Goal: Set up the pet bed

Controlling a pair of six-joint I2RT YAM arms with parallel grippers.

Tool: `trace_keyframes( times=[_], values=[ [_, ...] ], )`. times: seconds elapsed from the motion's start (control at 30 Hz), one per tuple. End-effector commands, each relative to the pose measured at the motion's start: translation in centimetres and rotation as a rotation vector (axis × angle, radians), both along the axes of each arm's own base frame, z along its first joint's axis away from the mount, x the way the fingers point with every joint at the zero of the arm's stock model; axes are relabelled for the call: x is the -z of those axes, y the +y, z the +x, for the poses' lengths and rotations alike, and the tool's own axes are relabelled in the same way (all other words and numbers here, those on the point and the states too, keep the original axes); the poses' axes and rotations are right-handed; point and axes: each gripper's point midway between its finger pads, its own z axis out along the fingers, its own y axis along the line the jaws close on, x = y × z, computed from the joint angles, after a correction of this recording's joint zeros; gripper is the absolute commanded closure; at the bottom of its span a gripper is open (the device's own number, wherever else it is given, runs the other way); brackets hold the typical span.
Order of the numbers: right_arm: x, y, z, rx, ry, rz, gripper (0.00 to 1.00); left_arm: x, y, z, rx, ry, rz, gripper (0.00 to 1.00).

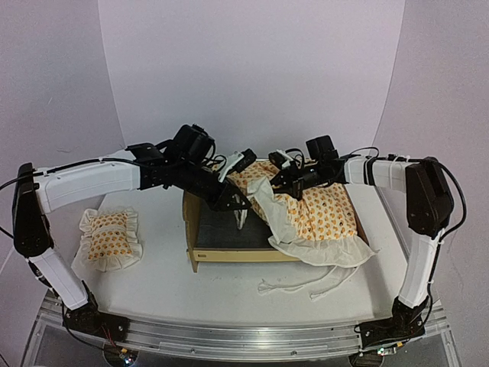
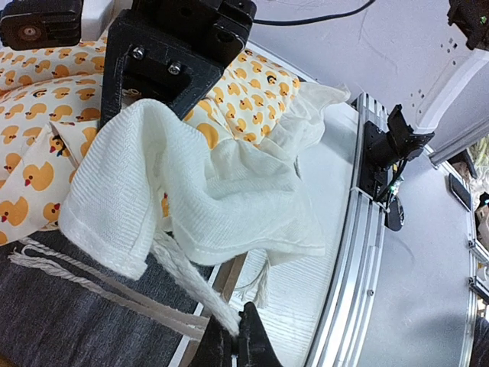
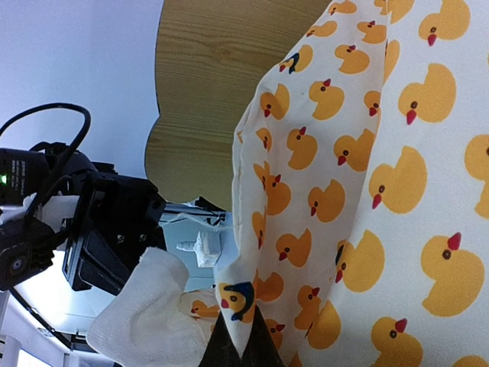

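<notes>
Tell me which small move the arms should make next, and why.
Probably pull the cover leftward across the bed. The left gripper has its jaws shut on the cover's white tie cords and the right gripper on the cover's bunched edge, it lies only over the right half, and the dark base on the left is bare.

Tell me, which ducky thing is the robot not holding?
The small pillow, alone left of the pet bed. The big cover, draped over the bed, is held by the left gripper and right gripper.

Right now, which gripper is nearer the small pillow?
Left. The left gripper is over the pet bed, right of the pillow; the right gripper is farther right.
</notes>
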Motion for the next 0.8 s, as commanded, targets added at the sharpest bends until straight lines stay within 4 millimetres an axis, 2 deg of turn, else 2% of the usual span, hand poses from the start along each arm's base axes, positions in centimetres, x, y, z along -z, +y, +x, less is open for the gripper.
trace_keyframes(
  times=[0.0,0.13,0.17,0.27,0.33,0.4,0.43,0.5,0.53,0.6,0.7,0.77],
  values=[
    [1.4,-2.7,4.3,0.179,-0.086,-0.127,1.0,-9.0,0.9,-5.2,0.25,-0.032,-0.217,1.0],
    [1.8,-2.9,4.1,0.18,-0.079,-0.152,1.0,-10.8,2.2,-4.2,0.233,-0.064,-0.253,1.0],
    [2.2,-3.1,4.1,0.194,-0.083,-0.186,0.96,-10.9,2.2,-3.8,0.215,-0.073,-0.25,1.0],
    [3.4,-4.8,3.2,0.224,-0.071,-0.388,0.78,-10.5,1.6,-1.8,0.142,-0.069,-0.227,1.0],
    [3.9,-6.8,1.8,0.243,-0.111,-0.625,0.61,-10.0,1.2,-0.2,0.082,-0.021,-0.215,1.0],
    [3.1,-8.6,-0.7,0.189,-0.242,-0.845,0.43,-9.2,1.2,1.5,0.025,0.007,-0.199,1.0],
    [1.8,-9.3,-1.7,0.179,-0.313,-0.902,0.37,-8.9,1.2,2.1,0.01,0.015,-0.195,1.0],
    [-0.5,-9.6,-3.6,0.165,-0.392,-0.911,0.31,-8.3,1.3,3.0,-0.018,0.028,-0.184,1.0],
    [-1.6,-9.2,-4.6,0.161,-0.416,-0.881,0.3,-8.1,1.4,3.2,-0.017,0.035,-0.183,1.0],
    [-3.5,-7.2,-7.0,0.125,-0.46,-0.766,0.28,-8.0,1.4,3.4,-0.016,0.037,-0.183,1.0],
    [-5.1,-2.3,-10.8,0.052,-0.464,-0.541,0.3,-8.0,1.7,3.6,-0.021,0.033,-0.183,1.0],
    [-5.9,1.3,-13.1,0.002,-0.434,-0.389,0.36,-8.2,1.8,3.6,-0.019,0.027,-0.186,1.0]
  ],
)
